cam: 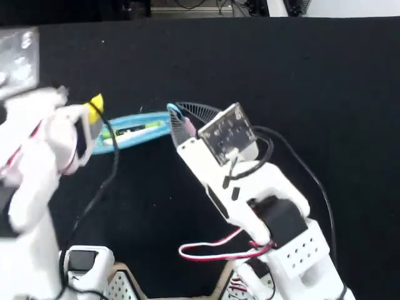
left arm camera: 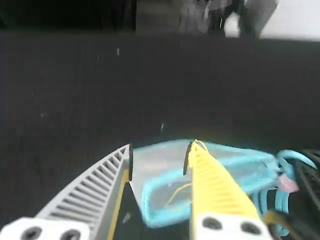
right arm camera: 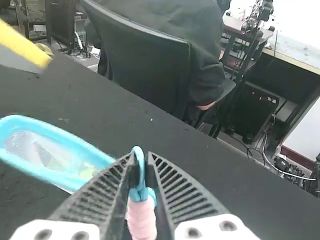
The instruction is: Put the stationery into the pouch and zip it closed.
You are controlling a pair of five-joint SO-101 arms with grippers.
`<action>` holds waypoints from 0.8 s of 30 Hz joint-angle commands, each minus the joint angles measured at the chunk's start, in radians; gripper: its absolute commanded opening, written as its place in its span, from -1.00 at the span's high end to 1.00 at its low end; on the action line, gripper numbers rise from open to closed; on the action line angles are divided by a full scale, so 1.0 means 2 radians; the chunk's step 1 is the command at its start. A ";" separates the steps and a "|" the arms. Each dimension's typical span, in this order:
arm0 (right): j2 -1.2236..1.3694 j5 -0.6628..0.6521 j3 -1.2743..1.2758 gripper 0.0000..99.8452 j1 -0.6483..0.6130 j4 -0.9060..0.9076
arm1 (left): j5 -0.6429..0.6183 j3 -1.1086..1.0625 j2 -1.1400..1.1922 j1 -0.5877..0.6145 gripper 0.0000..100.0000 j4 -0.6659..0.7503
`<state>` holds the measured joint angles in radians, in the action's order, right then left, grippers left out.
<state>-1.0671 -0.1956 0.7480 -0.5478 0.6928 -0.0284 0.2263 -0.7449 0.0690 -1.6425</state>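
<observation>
The clear pouch (cam: 134, 131) with a light-blue rim is held in the air above the black table (cam: 281, 75). A green piece of stationery (cam: 139, 130) is inside it. My left gripper (left arm camera: 160, 150) is open at the pouch's (left arm camera: 165, 185) left end, which lies between the grey finger (left arm camera: 100, 180) and the yellow finger (left arm camera: 212, 185). My right gripper (right arm camera: 138, 160) is at the pouch's right end. It is shut on the blue loop and pink tab of the zipper pull (right arm camera: 140, 200). In the high view that gripper (cam: 178, 119) covers the pouch's right tip.
Both arm bases and red-and-white cables (cam: 212, 250) stand along the table's front edge. A shiny grey object (cam: 19, 62) sits at the far left. Bare black tabletop stretches behind and to the right of the pouch.
</observation>
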 commanded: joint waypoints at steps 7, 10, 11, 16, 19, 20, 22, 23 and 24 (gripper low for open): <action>0.079 -0.004 -0.108 0.98 0.005 0.001 | 0.008 -0.066 -0.122 -0.006 0.62 -0.031; 0.091 -0.004 -0.129 0.98 0.006 0.002 | 0.008 -0.134 -0.134 -0.021 0.62 -0.031; 0.095 -0.005 -0.137 0.98 0.007 0.002 | 0.008 -0.153 -0.136 -0.038 0.62 -0.031; 0.113 -0.042 -0.175 0.98 0.005 0.044 | 0.008 -0.232 -0.158 -0.122 0.62 -0.017; 0.113 -0.044 -0.195 0.98 0.005 0.086 | 0.008 -0.289 -0.173 -0.116 0.62 0.053; 0.112 -0.044 -0.204 0.98 0.005 0.100 | 0.008 -0.313 -0.178 -0.105 0.62 0.080; 0.105 -0.045 -0.219 0.98 0.005 0.127 | 0.008 -0.366 -0.186 -0.079 0.62 0.143; 0.099 -0.045 -0.224 0.98 0.004 0.138 | 0.008 -0.395 -0.190 -0.066 0.62 0.179; 0.090 -0.045 -0.226 0.98 -0.002 0.148 | 0.008 -0.424 -0.194 -0.051 0.62 0.216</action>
<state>-0.8385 -0.2754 0.3982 -0.5493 0.9244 -0.0176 -0.4549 -1.1009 -0.1212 -1.4615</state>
